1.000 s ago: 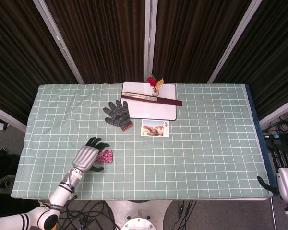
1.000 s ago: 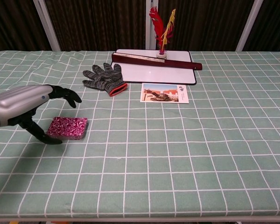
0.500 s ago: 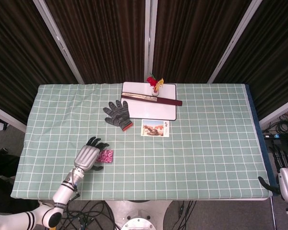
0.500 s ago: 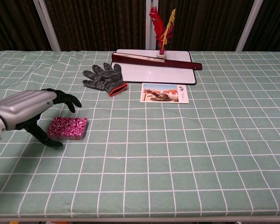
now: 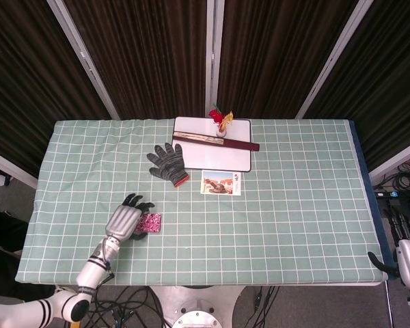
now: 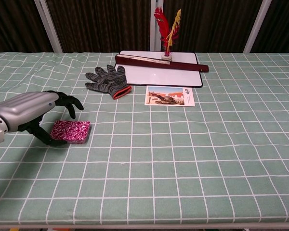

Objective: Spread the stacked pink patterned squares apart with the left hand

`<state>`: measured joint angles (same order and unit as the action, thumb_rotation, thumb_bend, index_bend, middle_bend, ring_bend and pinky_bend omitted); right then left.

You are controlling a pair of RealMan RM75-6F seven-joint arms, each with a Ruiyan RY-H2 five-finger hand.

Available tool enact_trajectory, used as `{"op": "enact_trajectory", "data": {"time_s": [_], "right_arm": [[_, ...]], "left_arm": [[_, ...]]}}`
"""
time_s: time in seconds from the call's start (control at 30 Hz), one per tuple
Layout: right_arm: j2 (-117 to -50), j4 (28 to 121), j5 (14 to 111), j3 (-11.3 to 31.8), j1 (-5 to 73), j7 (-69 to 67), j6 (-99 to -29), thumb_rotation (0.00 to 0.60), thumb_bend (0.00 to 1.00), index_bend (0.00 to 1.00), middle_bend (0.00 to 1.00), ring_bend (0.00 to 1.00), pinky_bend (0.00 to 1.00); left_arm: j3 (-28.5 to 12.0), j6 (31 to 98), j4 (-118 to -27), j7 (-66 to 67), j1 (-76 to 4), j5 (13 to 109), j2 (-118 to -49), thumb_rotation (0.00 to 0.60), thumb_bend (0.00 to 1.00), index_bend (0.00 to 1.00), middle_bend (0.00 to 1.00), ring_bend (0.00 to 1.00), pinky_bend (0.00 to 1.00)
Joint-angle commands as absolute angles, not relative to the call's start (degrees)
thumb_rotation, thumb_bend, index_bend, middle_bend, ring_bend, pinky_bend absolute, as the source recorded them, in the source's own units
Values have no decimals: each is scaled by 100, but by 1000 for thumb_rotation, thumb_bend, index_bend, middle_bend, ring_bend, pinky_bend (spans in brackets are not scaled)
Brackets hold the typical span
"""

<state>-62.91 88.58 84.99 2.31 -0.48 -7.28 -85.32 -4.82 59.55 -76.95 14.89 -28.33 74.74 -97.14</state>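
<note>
The stack of pink patterned squares (image 5: pixel 151 223) (image 6: pixel 71 132) lies flat on the green checked cloth at the near left, still in one neat pile. My left hand (image 5: pixel 125 220) (image 6: pixel 33 111) hovers at its left side, dark fingers arched over the stack's left edge. The thumb reaches in low against the near-left corner, and whether it touches I cannot tell. It grips nothing. My right hand (image 5: pixel 406 249) hangs off the table's right edge, seen only in the head view, fingers extended and empty.
A grey knit glove (image 5: pixel 168 162) (image 6: pixel 107 80) lies beyond the stack. A postcard (image 5: pixel 221 183) (image 6: pixel 170 96) sits mid-table. Behind it is a whiteboard (image 5: pixel 225 157) (image 6: pixel 168 77) with a dark red bar (image 5: pixel 215 141) (image 6: pixel 161 63) and a small feather vase (image 5: pixel 221 119) (image 6: pixel 164 29).
My left hand has lowered, and its thumb has come in to the stack's near-left corner. The stack has not shifted.
</note>
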Motion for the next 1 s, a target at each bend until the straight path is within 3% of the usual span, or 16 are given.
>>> {"op": "enact_trajectory", "data": {"time_s": [0.03, 0.67, 1.0], "right_arm": [[-6291, 8857, 8496, 232, -47, -730, -8529, 600, 124, 0, 0, 0, 0], [-6276, 8804, 8441, 270, -79, -809, -8584, 600, 124, 0, 0, 0, 0], [-6299, 8745, 8412, 267, -68, -832, -8527, 600, 124, 0, 0, 0, 0]], "left_arm": [[-478, 5941, -7672, 1506, -2843, 7449, -9724, 600, 186, 238, 323, 100, 88], [-443, 5974, -7558, 1495, -2879, 7424, -9792, 600, 191, 261, 366, 115, 88], [-446, 6022, -7495, 1372, -2888, 7470, -9816, 600, 257, 292, 417, 141, 88]]}}
